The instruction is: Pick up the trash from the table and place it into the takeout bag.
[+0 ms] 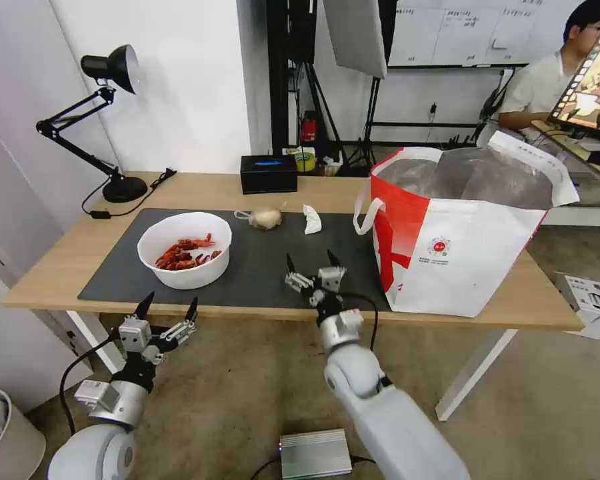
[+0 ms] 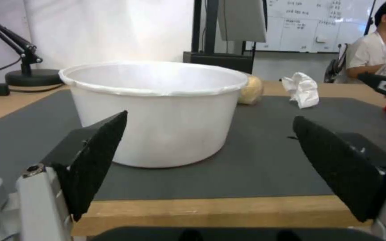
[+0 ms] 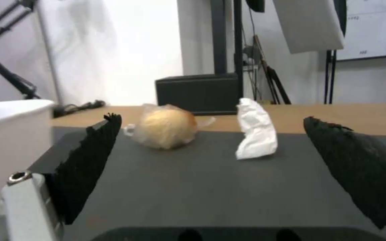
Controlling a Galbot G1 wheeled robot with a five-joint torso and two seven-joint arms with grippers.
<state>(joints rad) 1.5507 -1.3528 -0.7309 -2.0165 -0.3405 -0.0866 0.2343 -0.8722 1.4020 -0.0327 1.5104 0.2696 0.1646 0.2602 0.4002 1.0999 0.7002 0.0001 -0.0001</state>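
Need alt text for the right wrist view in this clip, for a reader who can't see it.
The right hand, fingers spread open and empty, hovers low over the dark mat facing a small knotted clear bag and a crumpled white tissue. A black box sits behind them on the wooden table, and the white bowl stands at one side.

matt grey mat (image 1: pixel 260 260), light wood table (image 1: pixel 67 253)

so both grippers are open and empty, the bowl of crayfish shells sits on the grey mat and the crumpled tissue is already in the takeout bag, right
Not quite: the crumpled tissue is not in the takeout bag. The head view shows it lying on the grey mat, beside the small knotted bag. The rest holds: the left gripper and right gripper are open and empty, and the bowl of crayfish shells sits on the mat.
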